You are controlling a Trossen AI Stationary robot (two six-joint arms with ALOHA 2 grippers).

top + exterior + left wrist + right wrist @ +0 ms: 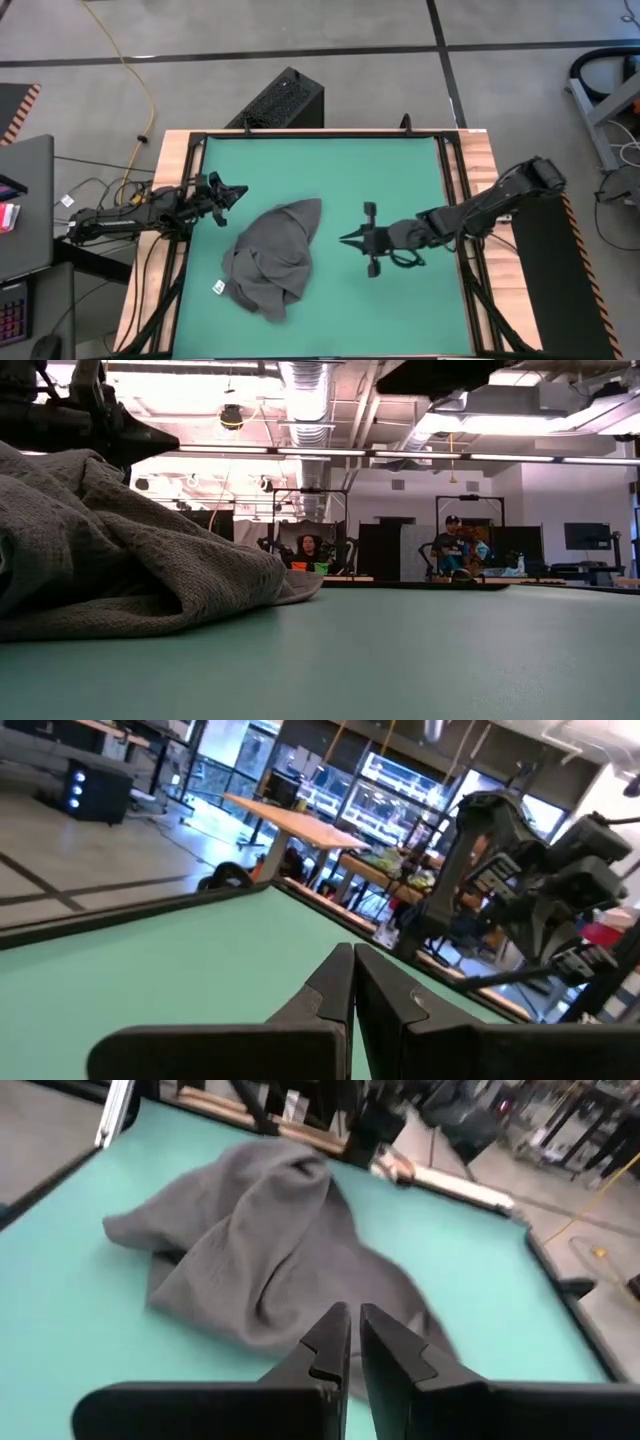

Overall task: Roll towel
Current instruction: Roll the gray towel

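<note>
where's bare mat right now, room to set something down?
Free: the mat's far strip beyond both arms, and the near right corner below the right gripper. Crowded: the crumpled towel fills centre-left, with the left gripper just off its far-left edge and the right gripper pointing at its right side.

Lighting: even and bright in the high view; the crumpled dark grey cloth towel point(272, 260) cast only a faint, soft shadow on the flat green table mat point(400, 180). Low view: long ceiling strip lamps point(300, 452) glared white in the far room; the near towel folds point(110, 550) lay dim. Right wrist view: motion blur smeared the towel point(270, 1250) and the room behind.
</note>
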